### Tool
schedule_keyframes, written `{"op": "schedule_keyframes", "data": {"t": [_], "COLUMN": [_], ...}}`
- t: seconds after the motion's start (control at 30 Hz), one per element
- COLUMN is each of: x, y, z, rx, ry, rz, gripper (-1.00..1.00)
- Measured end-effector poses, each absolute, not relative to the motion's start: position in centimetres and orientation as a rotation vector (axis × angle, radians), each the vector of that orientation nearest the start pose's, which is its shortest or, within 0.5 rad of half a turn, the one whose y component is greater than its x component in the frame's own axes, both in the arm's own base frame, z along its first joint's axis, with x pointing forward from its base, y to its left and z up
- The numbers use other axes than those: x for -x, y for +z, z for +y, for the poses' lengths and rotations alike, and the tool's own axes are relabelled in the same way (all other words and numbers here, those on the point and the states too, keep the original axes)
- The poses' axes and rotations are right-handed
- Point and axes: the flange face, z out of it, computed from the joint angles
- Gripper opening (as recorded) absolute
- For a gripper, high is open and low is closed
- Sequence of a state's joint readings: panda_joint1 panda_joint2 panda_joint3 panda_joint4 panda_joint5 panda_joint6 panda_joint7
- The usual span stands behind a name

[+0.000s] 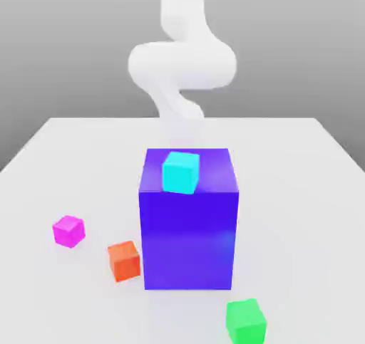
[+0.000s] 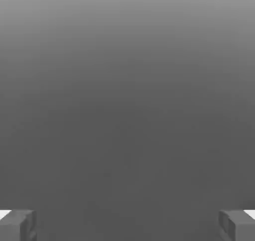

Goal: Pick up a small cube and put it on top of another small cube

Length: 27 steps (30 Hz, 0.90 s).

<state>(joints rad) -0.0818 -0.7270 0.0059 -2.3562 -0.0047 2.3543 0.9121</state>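
Your gripper [image 2: 127, 225] stands spread, empty. The small cube [image 1: 68, 231] sits on the table [image 1: 299, 193], at nine o'clock from the blue block [image 1: 189, 243].

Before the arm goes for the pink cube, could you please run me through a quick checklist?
1. Gripper open, nothing between the fingers: ok.
2. Small magenta cube sits free on the table: ok.
3. Orange cube stands apart from it: ok.
4. Big blue block with cyan cube on top, apart from the magenta cube: ok.
5. Gripper lined up over the magenta cube: not yet.
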Motion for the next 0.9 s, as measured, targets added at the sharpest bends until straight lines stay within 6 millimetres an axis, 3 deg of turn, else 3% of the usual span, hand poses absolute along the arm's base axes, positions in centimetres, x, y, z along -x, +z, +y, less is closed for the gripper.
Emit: {"op": "schedule_keyframes", "data": {"t": [0.17, 0.33, 0.47, 0.6, 0.77, 0.9], "x": [-40.8, -40.0, -36.9, -32.1, -24.3, -23.3], "y": [55.5, 44.8, 36.6, 29.0, 20.7, 16.9], "z": [-9.8, -16.6, -21.1, -24.2, -25.8, -25.4], "rx": [2.175, 1.869, 1.553, 1.181, 0.627, 0.542], "ry": [-0.752, -0.564, -0.408, -0.248, -0.042, -0.002], "rz": [1.784, 2.234, 2.550, 2.814, 3.063, 3.092], "gripper": [0.00, 0.00, 0.00, 0.00, 0.00, 0.00]}}
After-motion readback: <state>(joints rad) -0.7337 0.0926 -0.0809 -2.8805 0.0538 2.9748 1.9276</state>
